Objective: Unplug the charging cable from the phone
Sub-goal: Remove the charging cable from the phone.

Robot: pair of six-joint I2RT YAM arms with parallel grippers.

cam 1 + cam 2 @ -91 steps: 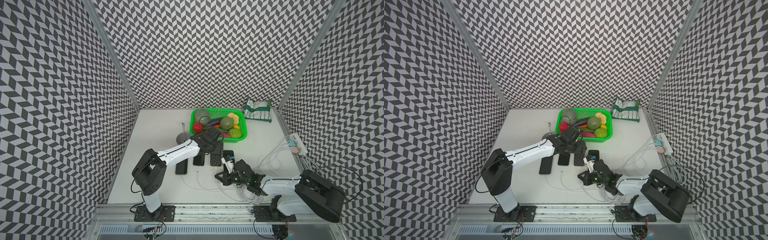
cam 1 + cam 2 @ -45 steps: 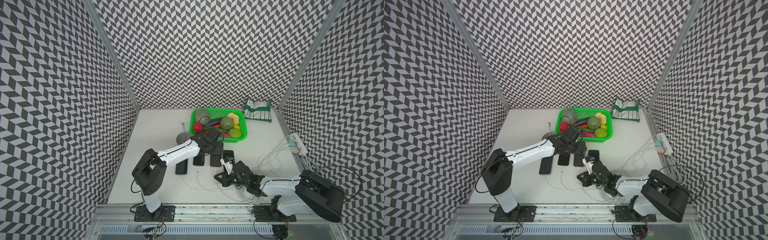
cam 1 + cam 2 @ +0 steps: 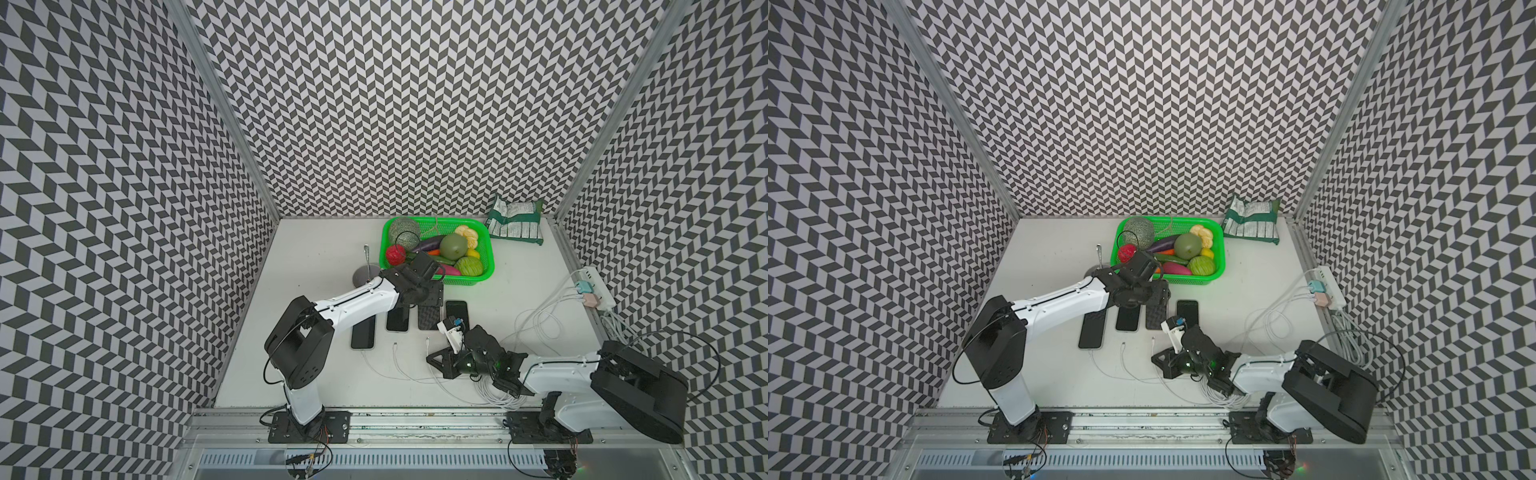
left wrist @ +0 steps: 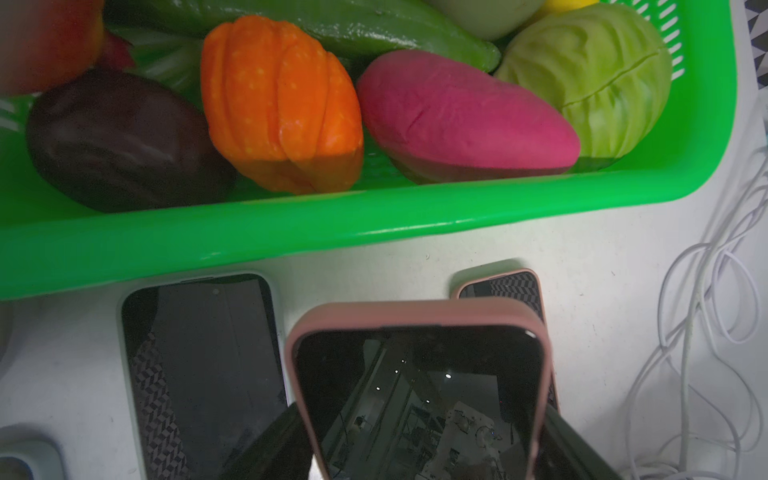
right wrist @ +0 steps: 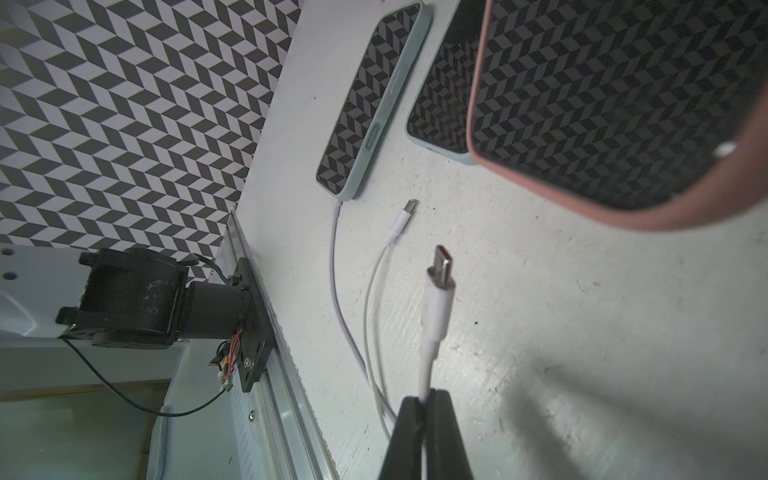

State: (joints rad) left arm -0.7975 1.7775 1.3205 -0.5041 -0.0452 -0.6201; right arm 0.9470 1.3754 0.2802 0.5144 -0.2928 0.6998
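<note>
at the left of the row on the desk [image 3: 324, 257] lies a mint-cased phone [image 5: 374, 104], face up, with a thin white cable [image 5: 334, 249] plugged into its near end. just beside it is a second phone [image 5: 440, 104]; a loose cable [image 5: 401, 224] lies on the desk short of it, plug bare and not touching it. next comes the pink-cased phone [image 4: 417, 365], the third in the row. the left end effector [image 4: 422, 415] is clamped across its width, one finger on each long side. behind the row, the green basket [image 4: 291, 232] of toy fruit and vegetables sits close to the phones' far ends. the right end effector [image 5: 424, 401] is pinched closed on the white charging cable [image 5: 432, 332], a little behind its usb-c plug [image 5: 440, 270]. that plug is out of the pink-cased phone, apart from its near edge and pointing toward it. a fourth phone [image 3: 456, 311] lies just to the right. far right, a power strip [image 3: 598, 286] sits at the desk's edge with the cables looping from it.
</note>
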